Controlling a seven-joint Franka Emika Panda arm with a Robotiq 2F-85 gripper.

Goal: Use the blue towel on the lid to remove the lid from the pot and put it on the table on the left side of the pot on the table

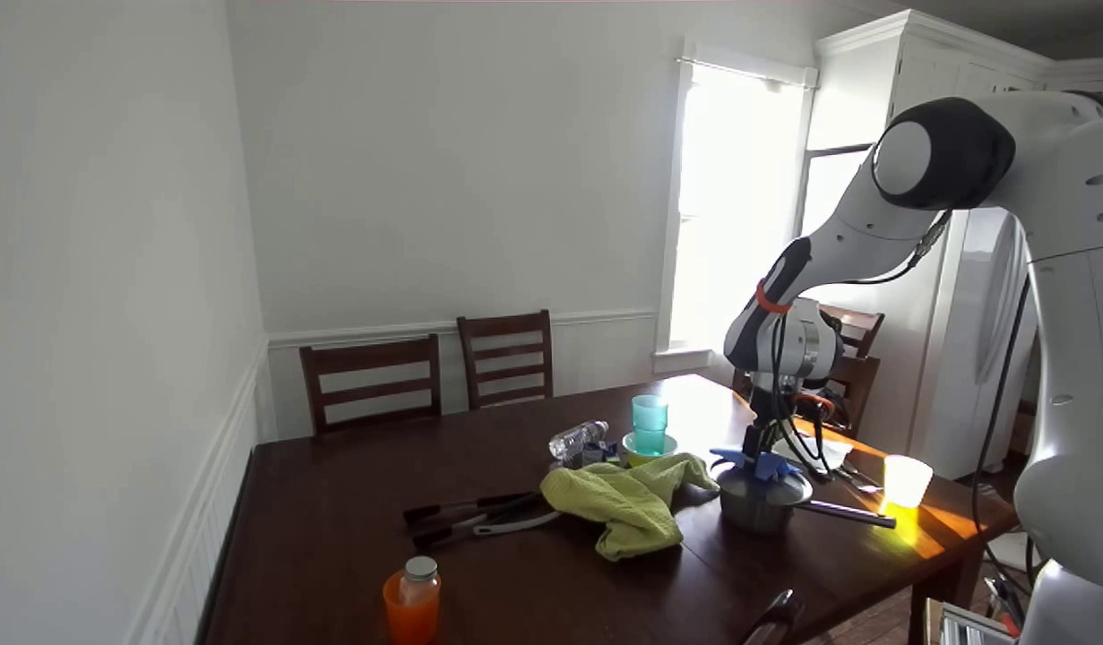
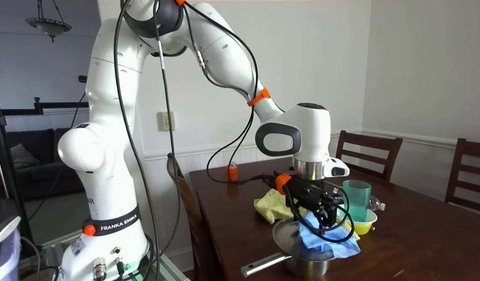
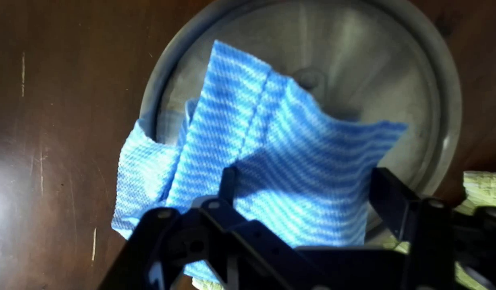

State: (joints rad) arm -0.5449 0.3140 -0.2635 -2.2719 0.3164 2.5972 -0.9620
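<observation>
Gripper point(image 3: 303, 184) low over the pot, fingers point(image 3: 227, 185) spread well apart, starting to close; cannot tell whether they touch cloth. Blue towel point(image 3: 288, 153), creased, spans the gap and drapes past the edge of the lid point(image 3: 376, 76). Lid on the pot point(image 2: 307, 268); pot upright on dark table point(image 1: 336, 511), handle point(image 2: 265, 264) jutting out. Beside it, a rumpled yellow-green towel point(image 1: 627, 506). Near that, teal cup point(image 1: 650, 421) in a bowl point(image 2: 363, 229), clear bottle point(image 1: 576, 441) on its side. Well apart, orange cup point(image 1: 411, 618) holding a jar point(image 1: 418, 578). Beyond the table, wooden chairs point(image 1: 372, 382) by the wall point(image 1: 461, 179).
</observation>
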